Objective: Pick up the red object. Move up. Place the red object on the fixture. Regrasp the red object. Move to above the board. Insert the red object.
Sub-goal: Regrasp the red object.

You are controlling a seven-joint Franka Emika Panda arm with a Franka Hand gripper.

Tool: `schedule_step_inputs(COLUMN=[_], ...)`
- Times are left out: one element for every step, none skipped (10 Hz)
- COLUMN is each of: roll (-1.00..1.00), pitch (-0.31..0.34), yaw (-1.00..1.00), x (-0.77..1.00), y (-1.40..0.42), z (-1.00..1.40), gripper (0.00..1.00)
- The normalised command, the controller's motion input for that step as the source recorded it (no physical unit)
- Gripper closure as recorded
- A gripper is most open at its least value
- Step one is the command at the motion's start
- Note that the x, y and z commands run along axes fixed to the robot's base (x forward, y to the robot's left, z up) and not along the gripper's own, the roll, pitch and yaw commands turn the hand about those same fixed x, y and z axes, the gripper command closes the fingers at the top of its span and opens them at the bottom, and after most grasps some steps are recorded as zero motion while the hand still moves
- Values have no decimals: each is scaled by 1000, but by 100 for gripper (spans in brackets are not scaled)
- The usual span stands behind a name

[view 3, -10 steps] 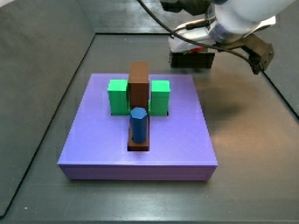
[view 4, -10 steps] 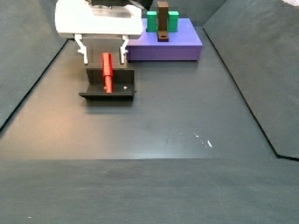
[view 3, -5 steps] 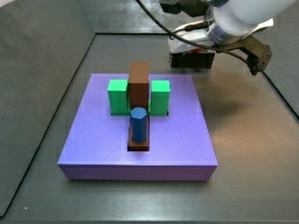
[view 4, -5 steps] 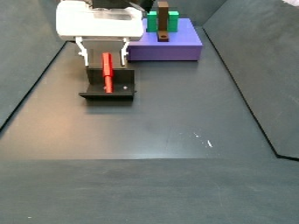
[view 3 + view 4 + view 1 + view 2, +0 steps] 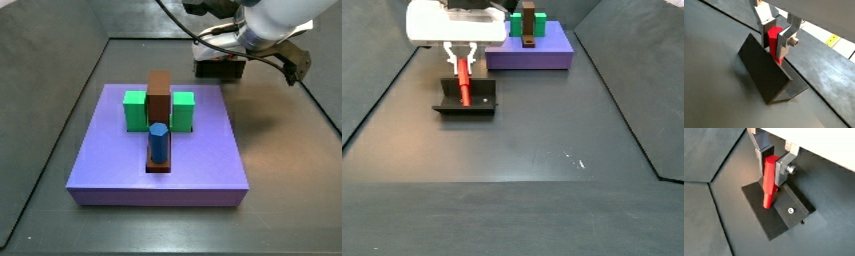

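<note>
wrist view, fixture side-on: the red object (image 5: 774, 41) leans up against the fixture (image 5: 765, 70), so pickup, lift and placing look done to me. The gripper (image 5: 778, 36) sits right over it with the jaws closed on its upper part, a silver finger (image 5: 785, 38) flat against each side.

wrist view, from above: same story. The red object's (image 5: 770, 182) lower end rests on the fixture's base plate (image 5: 777, 215) and the gripper (image 5: 776, 164) pinches it near the top. Looks like the regrasp step, pretty much there.

side view with the board up close: the purple board (image 5: 160, 148) with its green blocks (image 5: 136, 111), brown bar (image 5: 160, 108) and blue peg (image 5: 158, 142) is near, and the arm reaches down at the far right over the fixture (image 5: 221, 68). Can't see the red piece here.

side view down the surface: gripper (image 5: 461, 62) points down at a slant on the far left, red object (image 5: 464, 81) in it, still on the fixture (image 5: 465, 100).

left to do: move above the board, insert.
</note>
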Motion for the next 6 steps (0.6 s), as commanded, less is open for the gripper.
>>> schedule_step_inputs(roll=[0, 0, 0, 0, 0, 0], pitch=[0, 0, 0, 0, 0, 0], yaw=[0, 0, 0, 0, 0, 0], x=[0, 0, 0, 0, 0, 0], y=[0, 0, 0, 0, 0, 0], z=[0, 0, 0, 0, 0, 0], gripper=[100, 100, 100, 100, 100, 100])
